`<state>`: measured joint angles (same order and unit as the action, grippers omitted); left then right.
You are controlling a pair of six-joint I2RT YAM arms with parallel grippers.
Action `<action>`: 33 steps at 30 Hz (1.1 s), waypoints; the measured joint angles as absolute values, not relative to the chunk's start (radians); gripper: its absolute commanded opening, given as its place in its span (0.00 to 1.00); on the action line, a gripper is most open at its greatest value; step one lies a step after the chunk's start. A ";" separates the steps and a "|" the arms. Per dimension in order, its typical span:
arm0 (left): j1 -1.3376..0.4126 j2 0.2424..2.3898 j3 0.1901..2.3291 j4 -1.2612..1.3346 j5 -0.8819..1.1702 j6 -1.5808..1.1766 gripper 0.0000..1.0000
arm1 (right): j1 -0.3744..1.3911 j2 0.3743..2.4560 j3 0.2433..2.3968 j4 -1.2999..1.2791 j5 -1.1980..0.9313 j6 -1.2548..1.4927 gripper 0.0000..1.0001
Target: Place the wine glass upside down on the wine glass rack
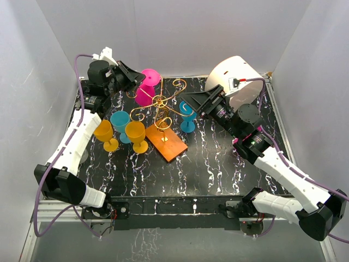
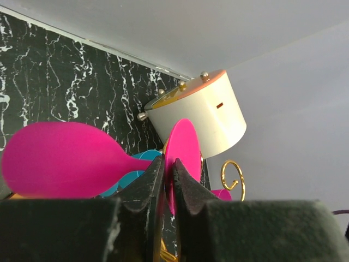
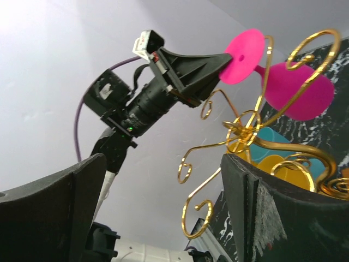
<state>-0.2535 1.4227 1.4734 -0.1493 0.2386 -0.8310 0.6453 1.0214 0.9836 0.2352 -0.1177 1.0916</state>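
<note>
Left gripper [image 2: 168, 165] pinches the foot rim of the pink wine glass [image 2: 60, 158], which hangs foot-up and tilted, its stem apparently caught in a curl of the wine glass rack [image 1: 160, 101]. Right gripper [image 3: 163, 203] gapes empty beside the rack. Hanging step looks nearly done; next move calls for a gentle release, then backing out clear of the wire.

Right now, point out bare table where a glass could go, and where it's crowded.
Bare: the near strip of table between the orange base and the near edge, and the patch between that base and the right arm. Crowded: left of the rack, where yellow glasses and a teal glass cluster. Far side: pink glass in the left gripper.
</note>
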 measured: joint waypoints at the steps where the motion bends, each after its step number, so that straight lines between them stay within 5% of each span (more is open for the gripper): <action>1: -0.253 1.421 1.474 -0.157 0.234 -0.828 0.10 | 0.645 1.021 0.984 0.222 -0.107 1.089 0.85; 23: -0.243 1.378 1.534 -0.307 0.108 -0.730 0.28 | 0.645 0.955 1.064 -0.116 0.179 0.946 0.84; 33: -0.243 1.328 1.594 -0.408 0.027 -0.596 0.51 | 0.645 0.947 1.096 -0.306 0.330 0.833 0.84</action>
